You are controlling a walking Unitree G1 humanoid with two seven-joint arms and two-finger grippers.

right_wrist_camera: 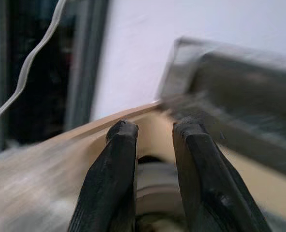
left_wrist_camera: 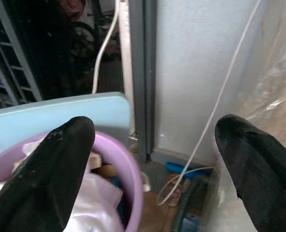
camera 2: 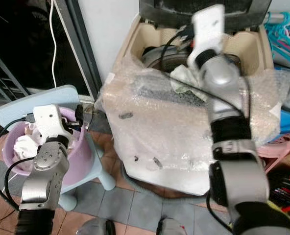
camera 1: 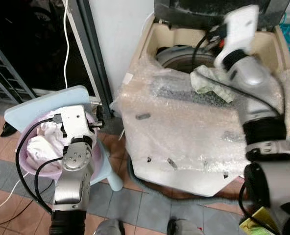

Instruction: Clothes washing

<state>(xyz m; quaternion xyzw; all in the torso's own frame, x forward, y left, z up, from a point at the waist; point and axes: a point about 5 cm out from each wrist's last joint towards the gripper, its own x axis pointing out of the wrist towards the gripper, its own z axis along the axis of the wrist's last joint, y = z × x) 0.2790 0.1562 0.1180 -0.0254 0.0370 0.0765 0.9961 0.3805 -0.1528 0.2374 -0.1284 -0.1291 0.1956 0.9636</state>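
A top-loading washing machine (camera 1: 184, 137) wrapped in bubble wrap stands with its lid up and its drum (camera 1: 181, 56) showing. A pale crumpled cloth (camera 1: 208, 81) lies on the drum's rim, under my right arm. My right gripper (right_wrist_camera: 155, 128) hovers above the drum, its fingers close together with nothing between them. At the left, a pink basin (camera 1: 98, 156) holds white clothes (camera 1: 39, 147). My left gripper (left_wrist_camera: 155, 130) is over the basin's far rim, wide open and empty.
The basin rests on a light blue stool (camera 1: 42, 105) beside a dark doorway with a hanging white cable (camera 1: 66, 39). A grey hose (camera 1: 150, 183) runs along the tiled floor by the machine. Blue hangers (camera 2: 282, 29) and a pink basket (camera 2: 277, 147) are at the right.
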